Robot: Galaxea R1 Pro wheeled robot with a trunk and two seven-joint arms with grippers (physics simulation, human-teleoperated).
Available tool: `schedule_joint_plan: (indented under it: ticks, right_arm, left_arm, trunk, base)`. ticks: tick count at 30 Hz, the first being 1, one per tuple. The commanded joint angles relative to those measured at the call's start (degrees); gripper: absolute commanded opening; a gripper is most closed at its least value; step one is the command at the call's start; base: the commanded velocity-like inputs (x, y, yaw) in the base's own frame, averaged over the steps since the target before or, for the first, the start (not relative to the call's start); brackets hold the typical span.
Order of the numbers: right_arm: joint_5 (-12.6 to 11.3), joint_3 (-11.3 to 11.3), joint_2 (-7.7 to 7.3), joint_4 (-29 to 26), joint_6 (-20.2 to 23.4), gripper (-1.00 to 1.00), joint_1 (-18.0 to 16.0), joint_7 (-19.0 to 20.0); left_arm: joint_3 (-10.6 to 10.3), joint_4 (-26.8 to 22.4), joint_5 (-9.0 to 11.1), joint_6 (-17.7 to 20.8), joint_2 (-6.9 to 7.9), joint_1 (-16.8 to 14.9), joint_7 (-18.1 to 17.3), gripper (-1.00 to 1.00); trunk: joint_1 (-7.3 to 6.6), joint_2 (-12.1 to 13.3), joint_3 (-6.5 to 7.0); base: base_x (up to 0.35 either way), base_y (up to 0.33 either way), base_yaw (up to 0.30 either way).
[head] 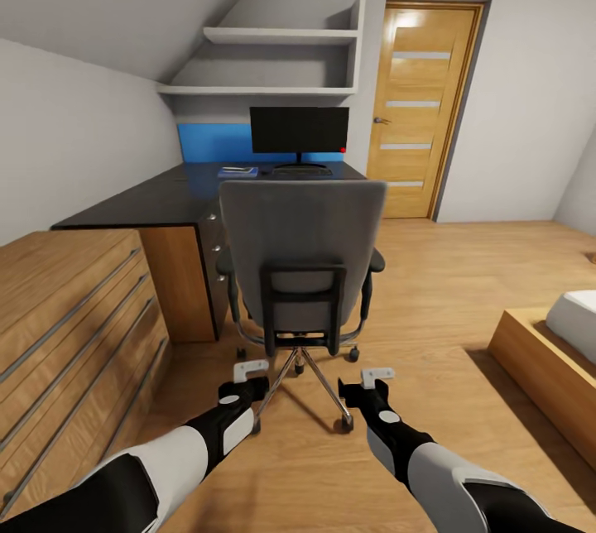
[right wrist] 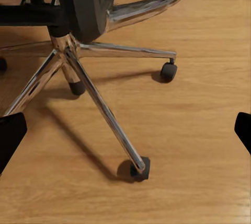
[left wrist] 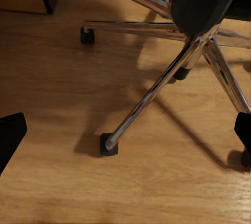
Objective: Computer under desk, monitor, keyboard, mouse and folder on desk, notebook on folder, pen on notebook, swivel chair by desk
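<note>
Both grippers, left (head: pixel 250 371) and right (head: pixel 377 376), hang spread behind the swivel chair (head: pixel 300 256); next, we judge, we push it to the desk (head: pixel 165 198).

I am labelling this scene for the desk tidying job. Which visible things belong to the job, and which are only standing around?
Job things: swivel chair, desk, monitor, keyboard, and a blue flat item on the desk, too small to identify.

Just around: door, wall shelves, drawer chest, bed.

desk (head: pixel 165 198) items behind chair (head: pixel 302 252): unclear
</note>
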Motion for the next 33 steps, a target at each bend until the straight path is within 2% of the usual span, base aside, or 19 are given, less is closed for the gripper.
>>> schedule_joint_plan:
  ticks: [1,6,16,33]
  right_arm:
    - [0.6,-0.5,0.06,0.1,-0.2,1.0,0.0,-0.2]
    - [0.6,-0.5,0.3,0.1,-0.5,1.0,0.0,-0.1]
    - [1.4,-0.5,0.73,0.2,-5.0,1.0,0.6,-0.1]
    - [2.0,-0.5,0.71,0.1,-5.3,1.0,0.6,-0.3]
  left_arm:
    - [-0.5,0.0,0.5,-0.2,0.0,0.0,0.2,1.0]
    - [-0.5,0.0,0.5,-0.2,0.0,0.0,0.2,1.0]
    - [-0.4,0.0,0.4,-0.2,0.0,0.0,0.2,1.0]
    - [-0.4,0.0,0.5,-0.2,0.0,0.0,0.3,1.0]
  trunk:
    - [0.01,0.0,-0.06]
    - [0.01,0.0,-0.06]
    - [0.01,0.0,-0.06]
    - [0.01,0.0,-0.06]
  base:
    - [0.228,0.0,0.0]
    - [0.283,0.0,0.0]
    - [0.285,0.0,0.0]
    - [0.319,0.0,0.0]
